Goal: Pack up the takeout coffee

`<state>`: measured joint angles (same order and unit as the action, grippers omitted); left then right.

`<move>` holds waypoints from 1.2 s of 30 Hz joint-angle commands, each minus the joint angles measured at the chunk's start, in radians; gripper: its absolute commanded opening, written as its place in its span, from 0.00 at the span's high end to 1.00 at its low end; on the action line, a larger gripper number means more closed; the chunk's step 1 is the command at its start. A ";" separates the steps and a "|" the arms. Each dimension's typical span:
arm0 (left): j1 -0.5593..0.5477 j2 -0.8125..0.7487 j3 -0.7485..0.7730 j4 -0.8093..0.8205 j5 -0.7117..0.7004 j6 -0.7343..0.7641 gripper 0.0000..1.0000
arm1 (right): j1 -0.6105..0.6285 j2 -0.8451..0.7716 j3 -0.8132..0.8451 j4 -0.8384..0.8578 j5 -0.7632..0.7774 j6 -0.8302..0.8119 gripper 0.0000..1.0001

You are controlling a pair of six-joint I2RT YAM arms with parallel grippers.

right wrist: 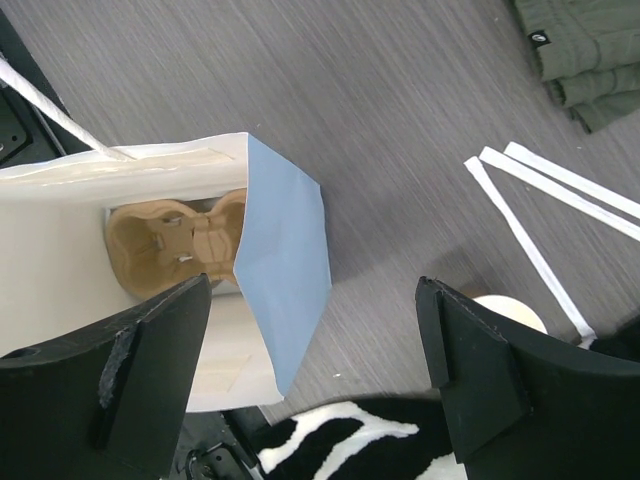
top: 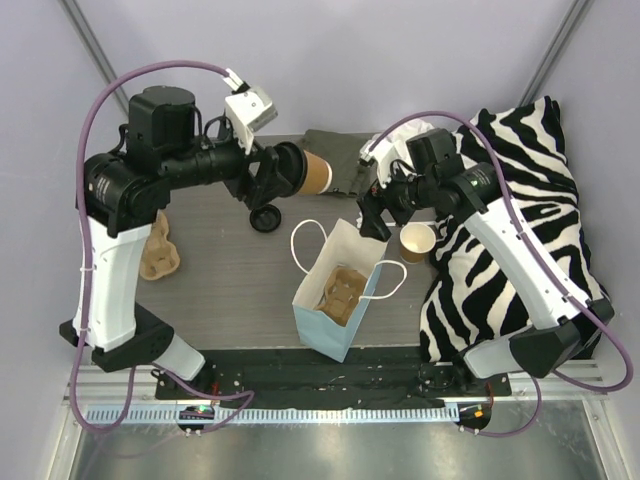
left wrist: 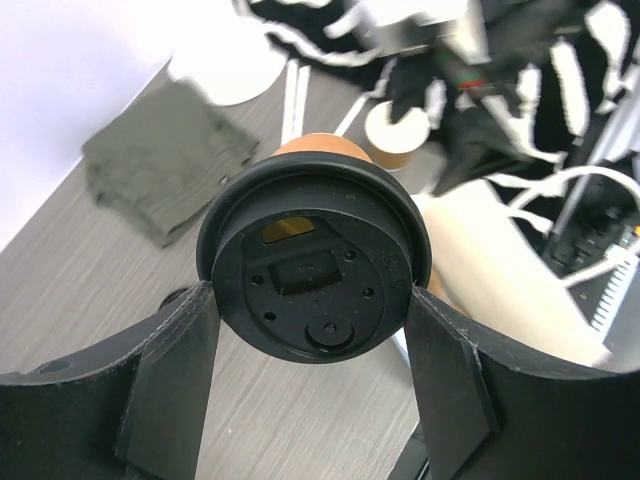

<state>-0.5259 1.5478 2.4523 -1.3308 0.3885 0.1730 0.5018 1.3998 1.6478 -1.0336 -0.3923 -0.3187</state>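
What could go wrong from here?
1. The left gripper holds the takeout coffee on its side, clamped at the black lid; the lid may pop or the cup slip.
2. The right gripper is open over the blue bag, not gripping it; the bag could tip when the cup goes in.
3. The lidless cup stands near the right gripper and may get knocked.

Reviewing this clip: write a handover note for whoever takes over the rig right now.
Left gripper: shut on the lid of the coffee, which is held sideways off the table, beyond the bag.
Right gripper: open and empty, over the bag's right edge.
Bag: upright and open, with a carrier inside and no cup in it.
Done: coffee picked up.
Left: lower it into the bag and release.
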 commanded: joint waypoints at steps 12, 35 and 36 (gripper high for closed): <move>-0.428 -0.032 -0.162 -0.053 -0.181 0.111 0.51 | -0.003 0.041 0.015 0.006 -0.068 0.024 0.42; -0.525 -0.035 -0.453 0.067 -0.343 0.252 0.52 | 0.014 0.008 -0.037 -0.034 -0.109 -0.006 0.35; -0.526 -0.038 -0.460 0.070 -0.341 0.253 0.52 | 0.014 0.010 -0.046 -0.016 -0.085 -0.006 0.39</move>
<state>-1.0470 1.5551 2.0048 -1.3182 0.0616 0.4057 0.5072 1.4395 1.6341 -1.0813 -0.5098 -0.3126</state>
